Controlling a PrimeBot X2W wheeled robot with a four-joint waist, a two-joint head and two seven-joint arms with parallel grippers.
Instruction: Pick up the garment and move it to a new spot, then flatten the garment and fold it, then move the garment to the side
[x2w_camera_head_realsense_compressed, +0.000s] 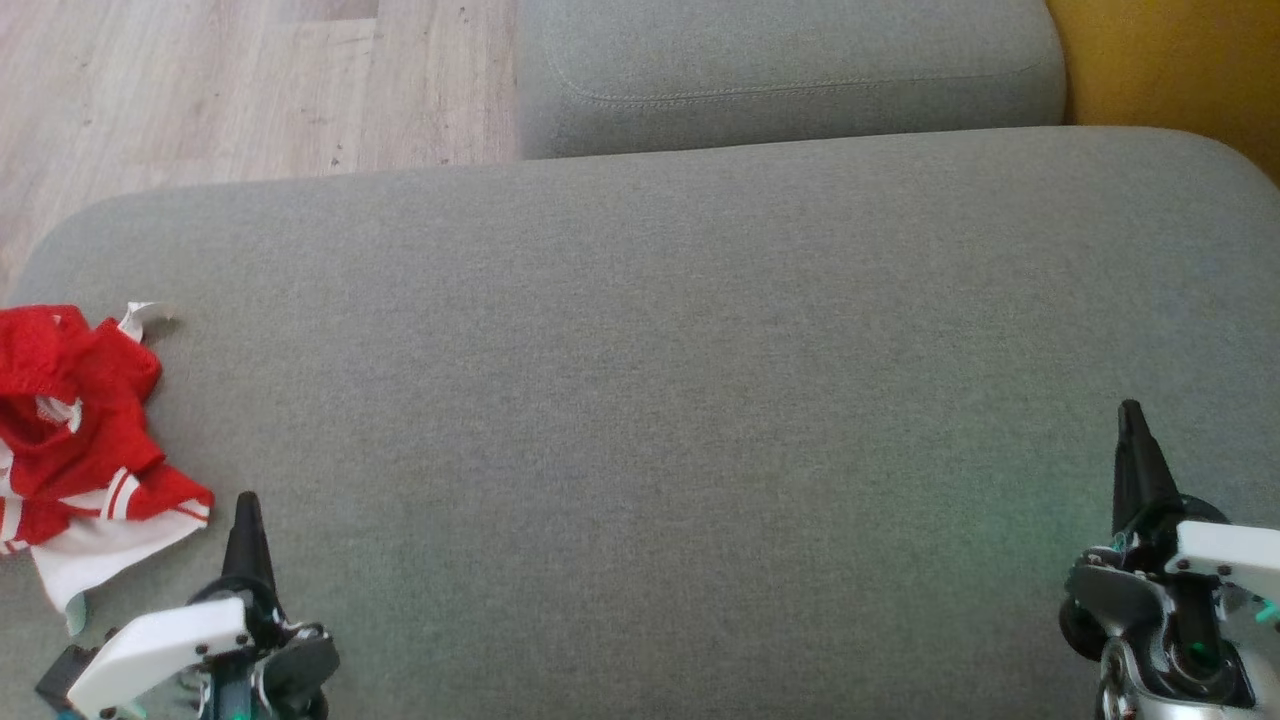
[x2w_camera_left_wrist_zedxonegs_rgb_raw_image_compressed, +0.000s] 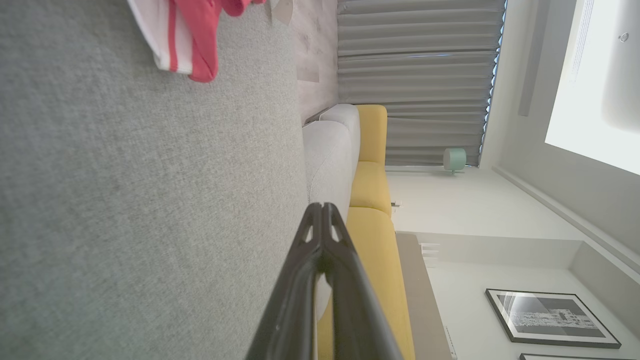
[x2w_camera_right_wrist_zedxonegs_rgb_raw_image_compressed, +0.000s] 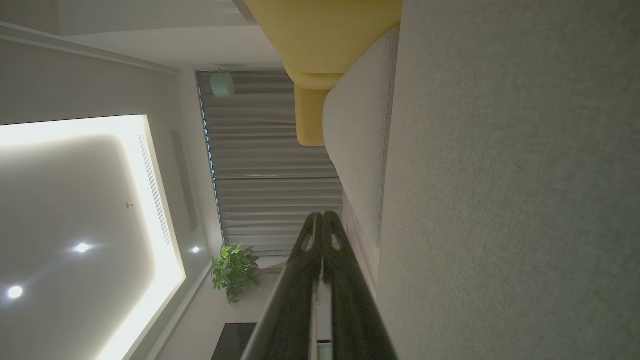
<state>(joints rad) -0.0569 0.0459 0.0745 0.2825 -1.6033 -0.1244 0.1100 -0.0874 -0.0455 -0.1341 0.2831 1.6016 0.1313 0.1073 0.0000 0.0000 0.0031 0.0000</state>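
Red-and-white garment (x2w_camera_head_realsense_compressed: 80, 440) in a heap at the left edge of the grey cushion (x2w_camera_head_realsense_compressed: 640, 400); both jaws closed, empty.

The grey cushion (x2w_camera_head_realsense_compressed: 680, 400) offered wide, flat room across its middle and right part. The crumpled red and white garment (x2w_camera_head_realsense_compressed: 80, 430) lay in the way at the left edge, near the left gripper (x2w_camera_head_realsense_compressed: 246, 510). A second cushion (x2w_camera_head_realsense_compressed: 790, 70) lay beyond the far edge.
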